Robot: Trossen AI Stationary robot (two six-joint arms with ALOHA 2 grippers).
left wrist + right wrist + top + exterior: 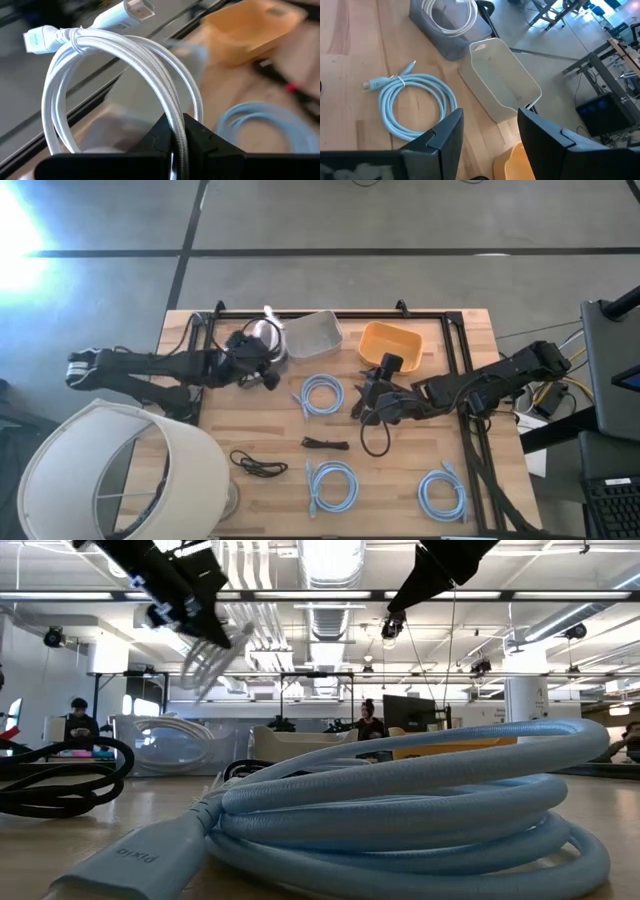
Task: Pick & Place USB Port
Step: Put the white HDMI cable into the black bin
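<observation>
My left gripper [258, 355] hovers above the table's far-left part, beside the clear white bin [314, 333], and is shut on a coiled white USB cable [120, 55]. In the low view the cable [205, 665] dangles under that gripper [190, 615]. My right gripper [372, 395] is open at mid-table, near the orange bin [392, 343], with nothing between its fingers [487, 125]. A black cable loop [375, 437] lies on the wood just beside it. My left gripper pinches one side of the white coil [178, 131] between its two fingers, several strands together. It comes slanting down from the table's left. The coil is lifted clear of the table, its two white plugs [137, 9] at the end farthest from the fingers.
Three light blue coiled cables lie on the wood: one mid-table [322, 395], one at the near edge [333, 485], one near-right [441, 493]. Two small black cables [325, 444] [258, 465] lie near the middle. A big white lampshade-like drum [110, 475] covers the near-left corner.
</observation>
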